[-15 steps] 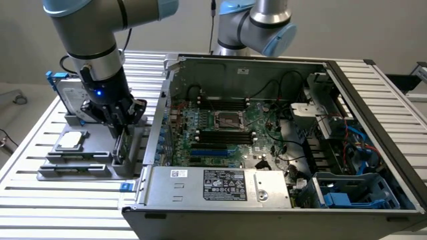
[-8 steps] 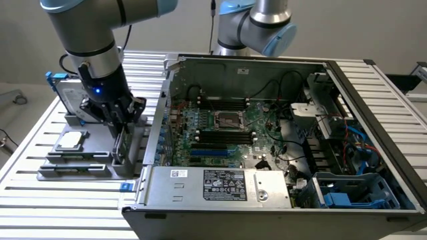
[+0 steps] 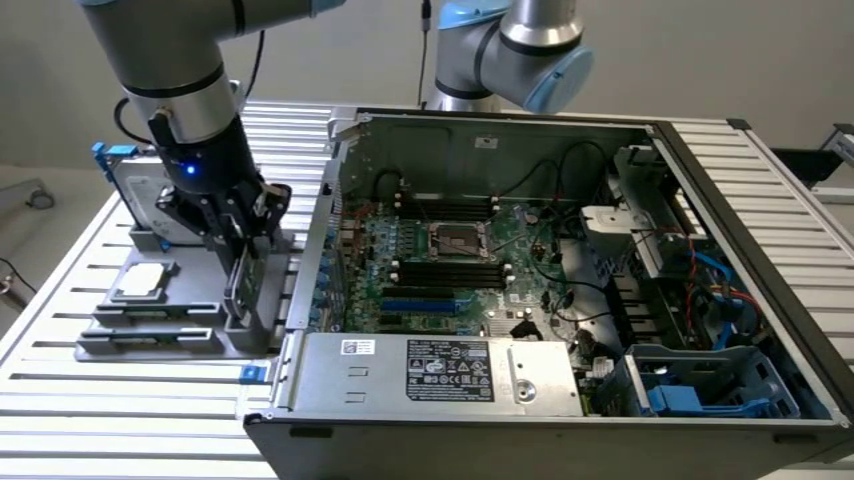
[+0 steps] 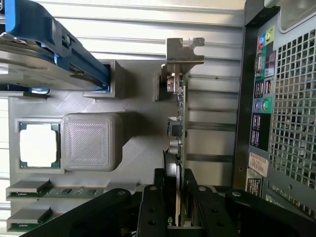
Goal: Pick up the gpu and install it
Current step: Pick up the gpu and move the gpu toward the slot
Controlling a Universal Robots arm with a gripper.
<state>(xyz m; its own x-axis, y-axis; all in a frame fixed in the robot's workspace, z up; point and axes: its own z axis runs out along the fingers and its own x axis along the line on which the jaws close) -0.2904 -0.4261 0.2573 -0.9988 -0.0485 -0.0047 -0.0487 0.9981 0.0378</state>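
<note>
Slatted metal bench [image 3: 80,400]. A grey parts tray [image 3: 147,338] sits on it at the exterior view's left, with an open computer case [image 3: 534,280] lying beside it at that view's right.

Arm reaches down over the tray. Claw [image 3: 242,240] is at the graphics card [image 3: 244,285], which is on edge just over a slot at the side of the tray nearest the case.

Wrist view: graphics card [image 4: 177,123] seen edge-on, a thin green board with the dark cooler on one face. Its silver end bracket [image 4: 183,52] is at the end away from the claw [image 4: 175,180]. The black fingers [image 4: 157,190] sit one on each face of the card and look pressed against it. The claw is partly closed, gripping the card. The card looks lifted a little out of its tray slot, still just over it.

Other items on the tray:
- Hard drive [image 3: 134,185] with blue rails, upright at the far end, also in the wrist view [image 4: 44,54].
- Square silver chip [image 3: 143,281] lying flat in a recess [image 4: 38,144].
- A raised grey block [image 4: 91,142] just beside the chip.
- Two memory sticks [image 4: 49,190] lying in slots.

Inside the case the green motherboard [image 3: 441,250] lies exposed. A silver power supply [image 3: 441,370] with a label sits along the near wall, and a blue plastic cage [image 3: 707,385] is at the exterior view's right. The wrist view shows the case's perforated rear panel [image 4: 291,98] with its ports close beside the tray.
</note>
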